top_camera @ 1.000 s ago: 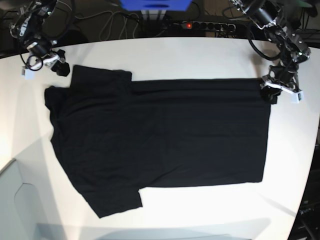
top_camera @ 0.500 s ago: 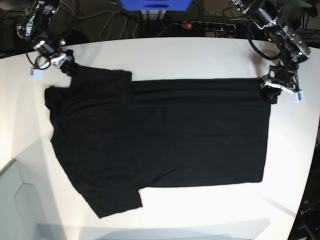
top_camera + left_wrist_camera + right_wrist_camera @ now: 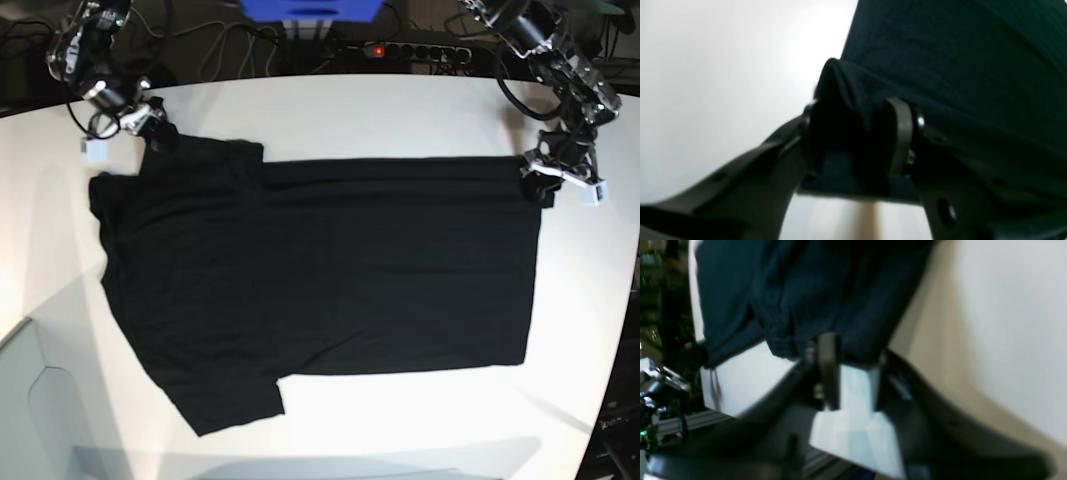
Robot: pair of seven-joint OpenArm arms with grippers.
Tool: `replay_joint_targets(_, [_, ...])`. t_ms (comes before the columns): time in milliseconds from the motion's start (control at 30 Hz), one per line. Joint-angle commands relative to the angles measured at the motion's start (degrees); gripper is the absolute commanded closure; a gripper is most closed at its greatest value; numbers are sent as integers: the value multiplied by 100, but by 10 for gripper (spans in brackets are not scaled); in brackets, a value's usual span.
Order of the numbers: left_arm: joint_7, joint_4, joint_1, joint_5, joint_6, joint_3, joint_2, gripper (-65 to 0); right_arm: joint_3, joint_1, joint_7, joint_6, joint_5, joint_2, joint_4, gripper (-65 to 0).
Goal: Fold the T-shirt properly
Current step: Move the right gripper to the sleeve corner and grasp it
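Observation:
The black T-shirt (image 3: 320, 280) lies spread flat on the white table (image 3: 400, 110), neck end to the left. My left gripper (image 3: 543, 183) sits at the shirt's far right hem corner. In the left wrist view it (image 3: 853, 140) is part open around a bunched fold of the T-shirt (image 3: 957, 66). My right gripper (image 3: 157, 133) is at the far left sleeve corner. In the right wrist view the sleeve hem (image 3: 790, 306) lies across its (image 3: 855, 373) fingertips. Its jaws stand a narrow gap apart and the view is blurred, so a pinch does not show.
Cables and a power strip (image 3: 415, 50) run behind the table's far edge, with a blue box (image 3: 310, 10) at the back. A grey panel (image 3: 40, 410) sits at the near left corner. The table edge curves close to the left gripper on the right.
My right gripper has moved right along the far edge onto the sleeve corner, and its jaws have narrowed. The left gripper and the shirt have not moved.

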Motion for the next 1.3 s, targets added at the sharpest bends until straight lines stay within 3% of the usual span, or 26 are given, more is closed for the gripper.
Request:
replay_joint_targets(0, [-27,95,-16,-26,-16,-11,-74,-266,11,-15,-155,-46,-218,9,50,-52])
replay_joint_targets(67, [-27,95,-16,-26,-16,-11,-74,-266,3,38,-163,-46,-218,9,208,0])
replay_joint_targets(367, [-27,95,-16,-26,-16,-11,-83,-266,-33,258,-163,-46,-218,-229,1992,0])
replay_joint_targets(500, [-27,95,-16,-26,-16,-11,-83,-266,-569,689,-155,-55,-218,-290,2063,0])
replay_joint_targets(567, [-27,95,-16,-26,-16,-11,-83,-266,-868,900,-137,-99,-227,-325,1904,0])
replay_joint_targets(733, [-27,95,-25,-26,-16,-11,-83,-266,-1325,1576,-111,-732,-227,-501,1254,0])
replay_joint_targets(1000, [-27,95,-25,-26,-16,-11,-83,-266,-1325,2614,-58,-758,-227,-484,-91,0])
replay_joint_targets(1267, [-27,95,-25,-26,-16,-11,-83,-266,-1325,3053,689,-776,-218,-273,-1199,0])
